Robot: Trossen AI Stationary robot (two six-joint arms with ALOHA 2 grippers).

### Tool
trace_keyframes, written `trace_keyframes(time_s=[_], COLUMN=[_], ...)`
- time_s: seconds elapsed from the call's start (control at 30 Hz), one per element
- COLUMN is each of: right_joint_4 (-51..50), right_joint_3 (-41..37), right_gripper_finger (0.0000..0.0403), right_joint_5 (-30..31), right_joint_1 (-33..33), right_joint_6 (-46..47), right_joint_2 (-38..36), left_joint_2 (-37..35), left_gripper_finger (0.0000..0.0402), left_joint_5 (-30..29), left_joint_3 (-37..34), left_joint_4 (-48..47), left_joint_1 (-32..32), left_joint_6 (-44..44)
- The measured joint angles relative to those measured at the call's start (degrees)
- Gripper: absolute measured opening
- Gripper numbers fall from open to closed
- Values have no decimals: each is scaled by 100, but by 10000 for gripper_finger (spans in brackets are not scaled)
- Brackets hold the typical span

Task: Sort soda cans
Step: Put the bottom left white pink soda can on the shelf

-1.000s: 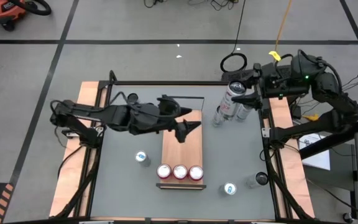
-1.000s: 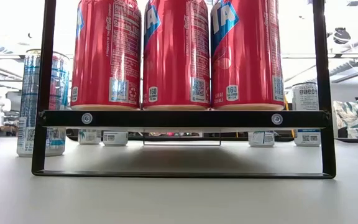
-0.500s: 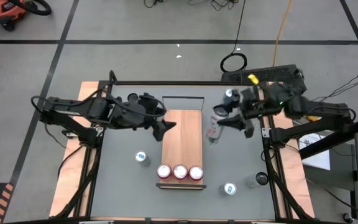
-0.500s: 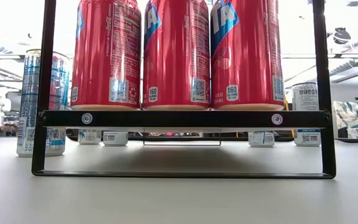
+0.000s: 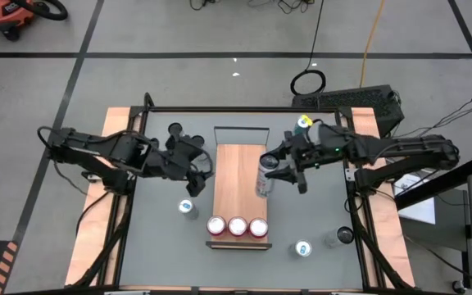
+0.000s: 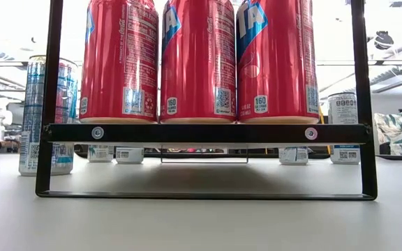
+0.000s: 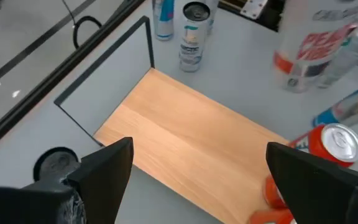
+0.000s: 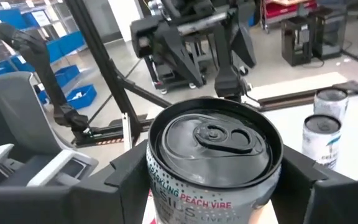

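We saw the right gripper point(image 5: 283, 170) clamped on a silver-grey can point(image 5: 265, 176) above the wooden board point(image 5: 238, 179), while the left gripper point(image 5: 193, 174) hung wide open beside it.

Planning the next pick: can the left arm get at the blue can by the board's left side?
Probably yes: the open left gripper hangs close to the blue can, which stands alone on bare table with nothing between.
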Motion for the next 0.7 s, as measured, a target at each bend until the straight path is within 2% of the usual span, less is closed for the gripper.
trace_keyframes(time_s=[0.27,0.5,0.7], right_joint_4=[316,2079,3175], right_joint_3=[0,2,0], right_gripper_finger=[228,226,229], right_joint_5=[-6,18,92], right_joint_1=[0,13,130], right_joint_6=[223,-118,-54], right_joint_2=[756,1902,2737], left_joint_2=[-744,-759,-870], left_gripper_finger=[335,333,333], left_joint_5=[-744,-803,-834], left_joint_3=[-1025,-1224,-1224], left_joint_4=[476,459,295], left_joint_1=[-726,-895,-943], left_joint_6=[-631,-1070,-1208])
